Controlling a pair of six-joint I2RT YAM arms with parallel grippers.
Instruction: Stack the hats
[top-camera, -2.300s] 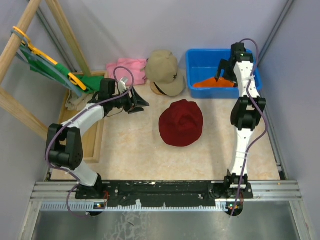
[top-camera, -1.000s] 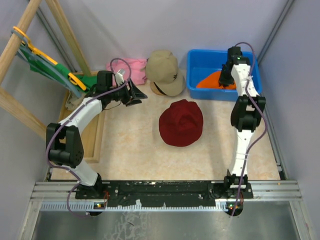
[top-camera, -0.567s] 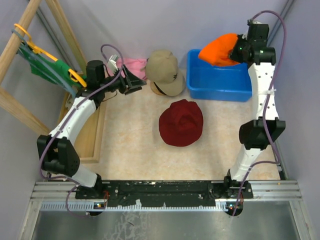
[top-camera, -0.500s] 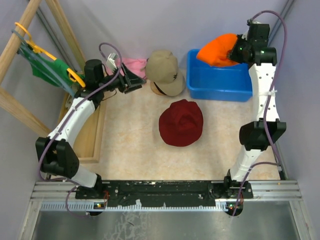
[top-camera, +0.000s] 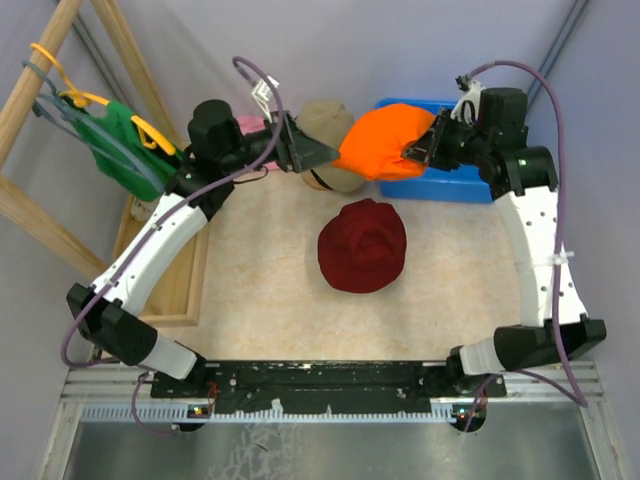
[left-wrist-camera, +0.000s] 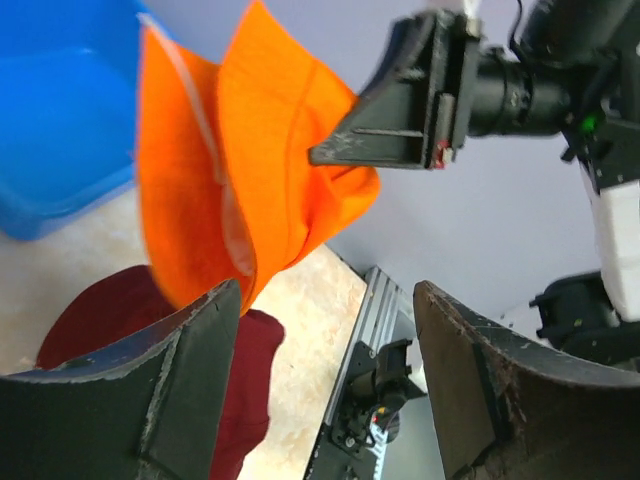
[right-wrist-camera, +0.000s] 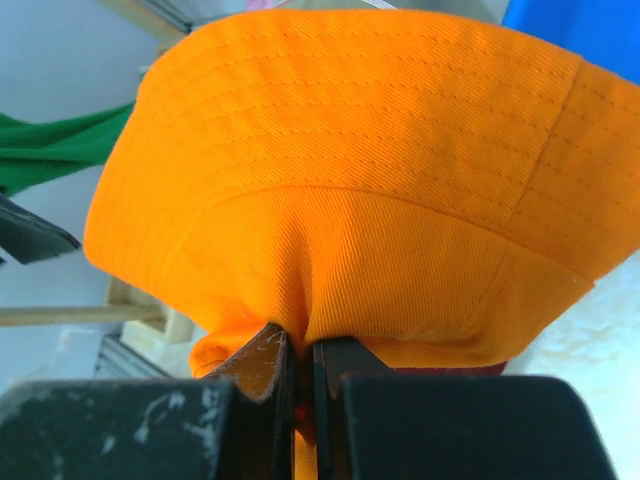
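Note:
My right gripper (top-camera: 415, 152) is shut on a pinch of the bright orange bucket hat (top-camera: 383, 145), which hangs in the air over the left end of the blue bin. In the right wrist view the jaws (right-wrist-camera: 303, 350) clamp a fold of the orange hat (right-wrist-camera: 350, 170). My left gripper (top-camera: 318, 152) stands open and empty, raised, its tips just left of the orange hat (left-wrist-camera: 250, 190); in its own view the gripper (left-wrist-camera: 320, 310) faces the right gripper (left-wrist-camera: 400, 110). The dark red hat (top-camera: 362, 245) lies on the table below. The tan cap (top-camera: 322, 115) sits at the back, partly hidden.
A blue bin (top-camera: 470, 185) stands at the back right. Pink folded cloth (top-camera: 245, 123) peeks out behind the left arm. A green garment (top-camera: 120, 140) on a yellow hanger hangs from the wooden frame at left, above a wooden tray (top-camera: 190, 275).
The right arm has lifted the orange hat out of the blue bin and swung it left over the table. The left arm rose, swung right toward the hat, and its jaws widened.

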